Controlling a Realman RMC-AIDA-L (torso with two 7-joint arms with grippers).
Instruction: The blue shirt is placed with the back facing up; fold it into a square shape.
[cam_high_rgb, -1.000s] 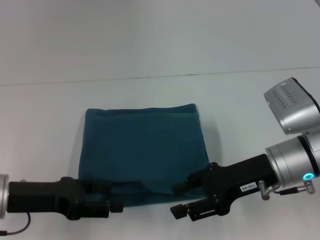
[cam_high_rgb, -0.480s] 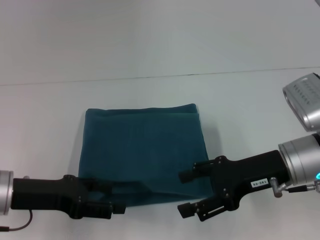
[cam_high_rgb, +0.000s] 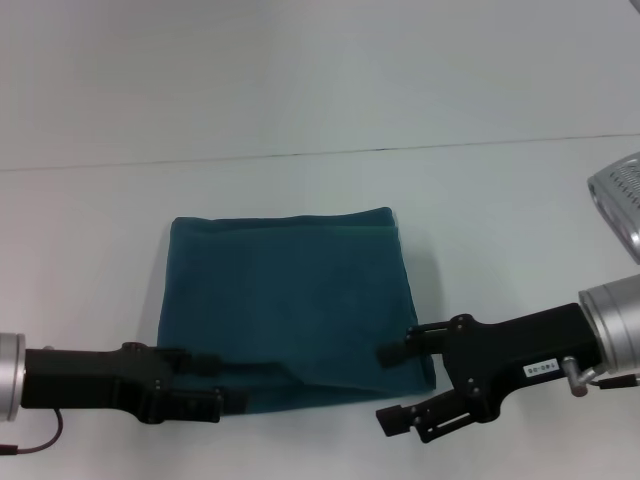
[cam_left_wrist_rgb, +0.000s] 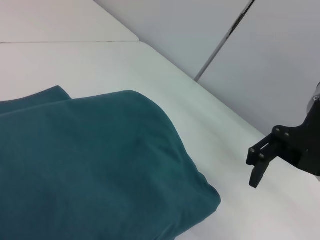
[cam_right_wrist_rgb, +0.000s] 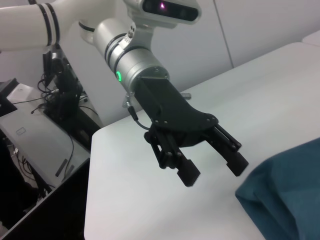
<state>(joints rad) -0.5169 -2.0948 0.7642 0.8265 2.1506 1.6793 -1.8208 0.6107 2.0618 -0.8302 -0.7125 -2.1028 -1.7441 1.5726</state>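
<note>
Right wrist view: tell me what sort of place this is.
Probably a robotics lab or test room. A plain white table holds only the blue shirt, and beside it a desk carries tangled cables and equipment.

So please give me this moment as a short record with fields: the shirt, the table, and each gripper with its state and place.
shirt: the blue shirt lies flat, folded to a near-square shape, no lettering showing
table: white table, shirt lies well back from its front edge
left gripper: left gripper open, at the shirt's near left corner, holding nothing
right gripper: right gripper open, just off the shirt's near right corner, holding nothing
fold state: looks finished
</note>
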